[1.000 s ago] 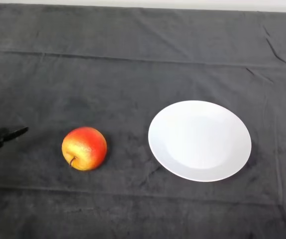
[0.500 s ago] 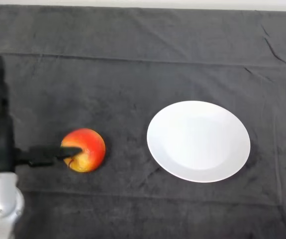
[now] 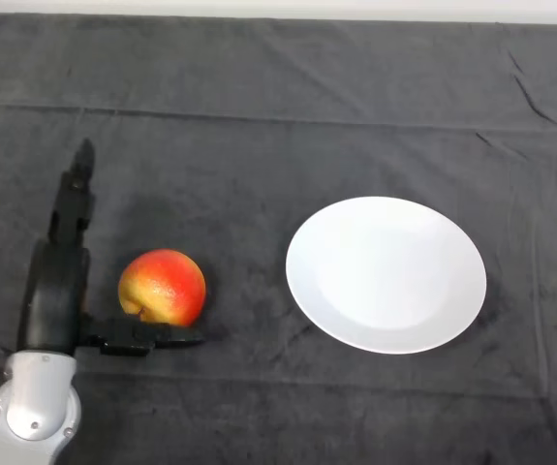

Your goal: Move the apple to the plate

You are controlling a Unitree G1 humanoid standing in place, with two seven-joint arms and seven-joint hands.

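Observation:
A red and yellow apple (image 3: 164,287) rests on the dark cloth at the left of the head view. My left hand (image 3: 55,291) lies just to its left, open. The fingers (image 3: 73,201) point straight away from me, past the apple's far left. The thumb (image 3: 147,339) stretches to the right along the apple's near side, close under it. Whether the thumb touches the apple I cannot tell. A white round plate (image 3: 386,274) lies to the right of the apple, with nothing on it.
The dark cloth (image 3: 278,126) covers the whole table and shows a few creases. Its far edge runs along the top of the view.
My hand has come in from the left edge and moved toward the apple. It now brackets the apple's left and near sides. The apple and plate have stayed put.

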